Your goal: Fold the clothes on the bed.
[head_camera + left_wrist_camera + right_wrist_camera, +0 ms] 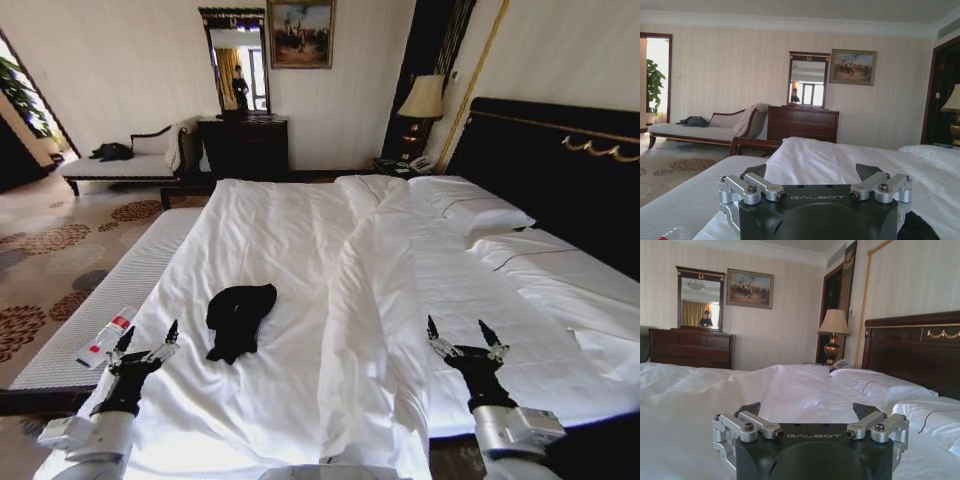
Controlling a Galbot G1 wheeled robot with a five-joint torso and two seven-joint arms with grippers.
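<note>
The clothes are one black T-shirt [238, 318], crumpled in a small heap on the white duvet of the bed [290, 230], left of a long fold ridge. My left gripper [147, 338] hovers open over the bed's near left edge, a short way left of and nearer than the shirt. Over the near right side, my right gripper [460, 330] is open too, well apart from the shirt. In the left wrist view the left gripper [812, 172] is open above the bed [815, 155], with dark cloth [917, 227] at its side. The right gripper [807, 410] faces bare duvet [790, 385].
A striped bench [110, 290] runs along the bed's left side with a red-and-white pack [105, 340] on it. Pillows [470, 210] and the dark headboard [560, 170] are to the right. A chaise [120, 165], dresser [245, 145] and lamp [423, 100] stand far off.
</note>
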